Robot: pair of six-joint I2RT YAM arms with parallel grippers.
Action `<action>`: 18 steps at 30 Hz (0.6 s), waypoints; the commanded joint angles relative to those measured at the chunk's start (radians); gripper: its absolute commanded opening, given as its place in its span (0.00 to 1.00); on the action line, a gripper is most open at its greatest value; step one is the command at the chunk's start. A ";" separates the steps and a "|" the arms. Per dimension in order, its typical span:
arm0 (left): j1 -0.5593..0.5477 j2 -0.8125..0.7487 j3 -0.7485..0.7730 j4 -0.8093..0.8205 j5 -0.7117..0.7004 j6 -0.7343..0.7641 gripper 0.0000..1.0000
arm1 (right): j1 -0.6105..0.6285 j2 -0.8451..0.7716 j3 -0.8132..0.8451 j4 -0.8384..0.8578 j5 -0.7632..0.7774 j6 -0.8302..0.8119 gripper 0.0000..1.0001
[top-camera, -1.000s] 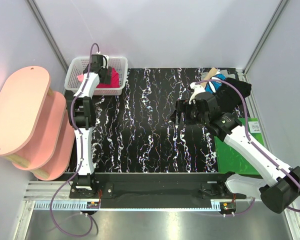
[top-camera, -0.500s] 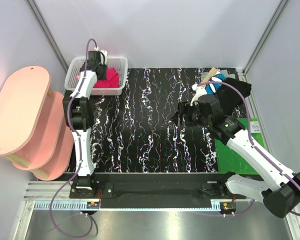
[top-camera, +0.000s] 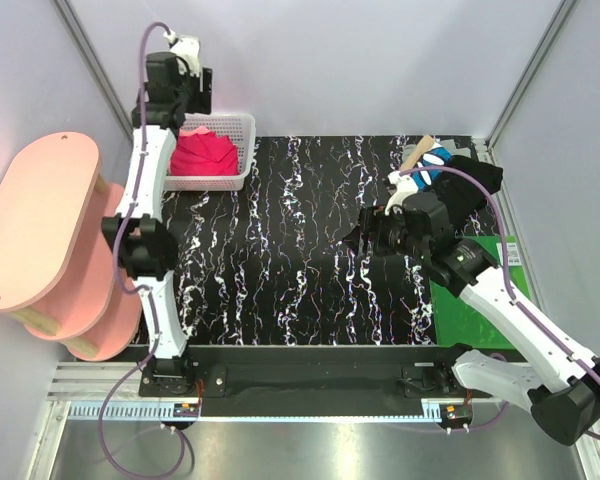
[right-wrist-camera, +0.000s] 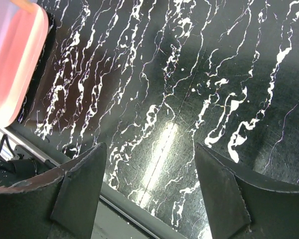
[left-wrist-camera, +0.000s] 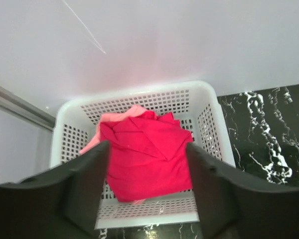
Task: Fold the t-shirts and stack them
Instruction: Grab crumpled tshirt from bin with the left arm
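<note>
Risen clear of the basket (left-wrist-camera: 209,119) since a second ago, the left tool (left-wrist-camera: 147,147) hangs high above it, fingers apart and empty. Below it the red shirt (left-wrist-camera: 144,172) lies loosely bunched inside the basket, on top of a pink shirt (left-wrist-camera: 114,119). The right tool (right-wrist-camera: 150,147), likewise spread and empty, hovers over the worktop (right-wrist-camera: 189,74); folded shirts (top-camera: 460,170) lie at its far right corner.

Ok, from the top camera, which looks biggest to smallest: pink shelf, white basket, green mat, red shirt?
Pink oval shelf
white plastic mesh basket and flat green mat: too alike to rank, since the right arm hides part of the mat
crimson-red cloth shirt
</note>
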State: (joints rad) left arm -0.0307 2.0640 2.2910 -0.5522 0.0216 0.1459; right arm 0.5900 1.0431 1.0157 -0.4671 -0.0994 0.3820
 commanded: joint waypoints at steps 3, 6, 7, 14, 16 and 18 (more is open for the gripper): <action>-0.006 0.325 0.163 -0.081 -0.106 0.056 0.83 | 0.005 -0.025 -0.029 0.031 0.000 -0.002 0.80; -0.008 0.383 0.193 -0.065 -0.117 0.084 0.93 | 0.005 -0.006 -0.031 0.035 0.004 -0.002 0.81; -0.006 0.392 0.190 -0.060 -0.121 0.087 0.93 | 0.007 0.000 -0.029 0.033 0.006 0.000 0.81; 0.008 0.435 0.151 -0.005 -0.147 0.083 0.98 | 0.005 0.035 -0.031 0.048 -0.006 0.008 0.82; 0.011 0.446 0.150 0.004 -0.158 0.086 0.99 | 0.007 0.041 -0.026 0.053 -0.014 0.009 0.82; 0.015 0.456 0.151 0.017 -0.163 0.089 0.97 | 0.007 0.046 -0.025 0.061 -0.020 0.014 0.82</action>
State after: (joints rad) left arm -0.0292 2.5462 2.4134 -0.6102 -0.0982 0.2150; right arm 0.5900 1.0817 0.9813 -0.4572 -0.0994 0.3862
